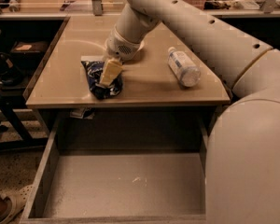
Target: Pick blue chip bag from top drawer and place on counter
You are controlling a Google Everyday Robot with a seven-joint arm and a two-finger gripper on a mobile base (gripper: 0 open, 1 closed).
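The blue chip bag (94, 80) lies crumpled on the counter (149, 87), near its front left edge. My gripper (109, 73) reaches down from the arm at the upper middle and rests on top of the bag. The top drawer (126, 185) is pulled out below the counter, and its grey bottom shows nothing but a small pale speck.
A clear plastic bottle (183, 66) lies on its side on the right of the counter. My arm's large white body (252, 162) fills the right side and covers the drawer's right wall. A dark stand (4, 101) is on the left, and a shoe (4, 209) is at the bottom left.
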